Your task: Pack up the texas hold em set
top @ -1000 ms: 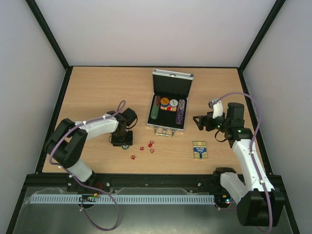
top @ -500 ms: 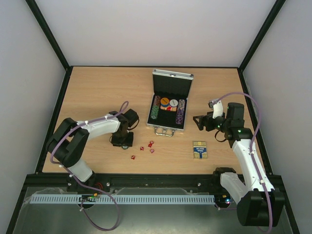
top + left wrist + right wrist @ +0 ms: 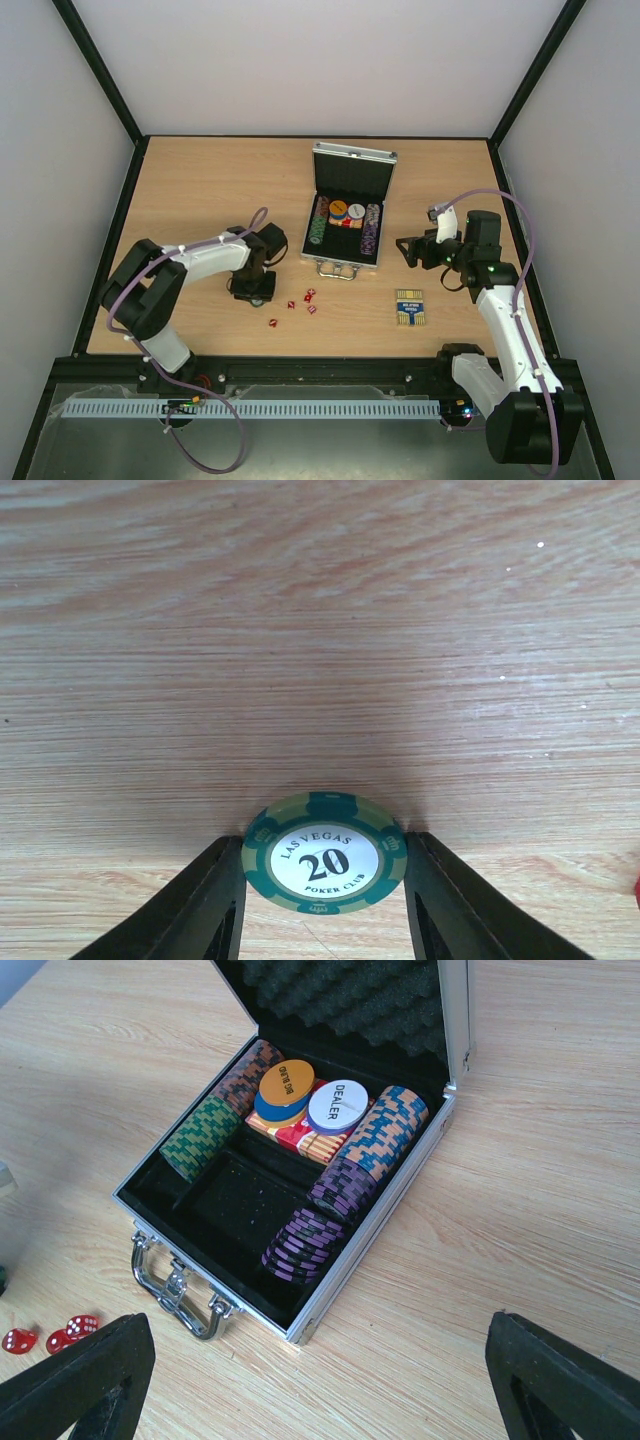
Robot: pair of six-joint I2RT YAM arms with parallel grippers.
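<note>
The silver case (image 3: 352, 155) stands open mid-table, black-lined, with rows of poker chips (image 3: 345, 222) inside and its metal handle (image 3: 337, 270) towards me. My left gripper (image 3: 253, 296) is left of the case, pointing down at the table, shut on a green "20" chip (image 3: 324, 853) with both fingers (image 3: 215, 900) against its rim. Several red dice (image 3: 310, 296) lie just right of it. The blue-and-yellow card box (image 3: 410, 307) lies front right. My right gripper (image 3: 405, 250) is open and empty right of the case (image 3: 370, 1250), facing its purple chips (image 3: 310, 1240).
Black frame rails run along the table's left and right edges (image 3: 125, 210). The raised lid has grey foam (image 3: 340, 995). Three dice (image 3: 70, 1328) show at the lower left of the right wrist view, near the handle (image 3: 175, 1290).
My left arm's wrist has shifted slightly to the right while its gripper stays at the same spot. The right arm has not moved.
</note>
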